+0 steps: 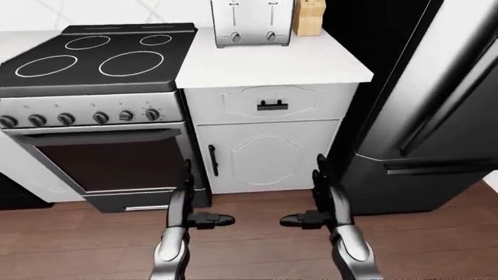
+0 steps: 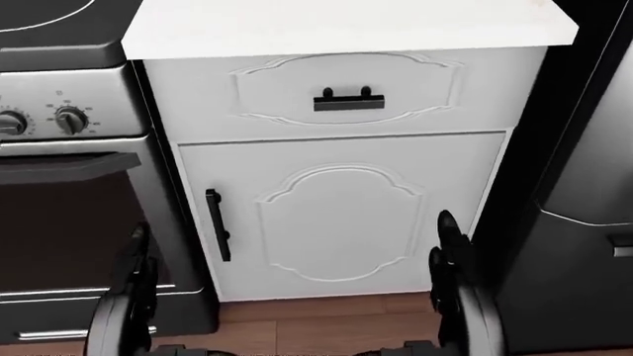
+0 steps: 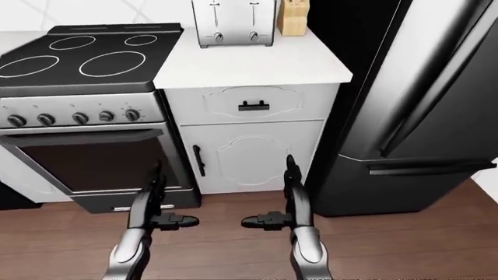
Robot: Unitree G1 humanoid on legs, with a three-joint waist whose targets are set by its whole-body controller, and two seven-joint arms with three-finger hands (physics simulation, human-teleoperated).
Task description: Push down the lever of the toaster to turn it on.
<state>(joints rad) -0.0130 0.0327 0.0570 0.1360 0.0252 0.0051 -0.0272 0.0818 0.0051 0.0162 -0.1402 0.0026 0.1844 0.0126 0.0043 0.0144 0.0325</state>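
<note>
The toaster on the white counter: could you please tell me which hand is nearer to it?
Right, narrowly. The toaster stands at the top; the right hand hangs low almost beneath it, and the left hand sits equally low, slightly further left.

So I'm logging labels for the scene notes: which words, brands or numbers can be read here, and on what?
None can be read.
Stove knobs: tiny marks above them, too small to read.
Toaster, knife block, fridge, cabinet: no text visible.

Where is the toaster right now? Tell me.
In the left-eye view, the toaster stands at the top centre on the white counter, just left of the wooden knife block and right of the stove.
</note>
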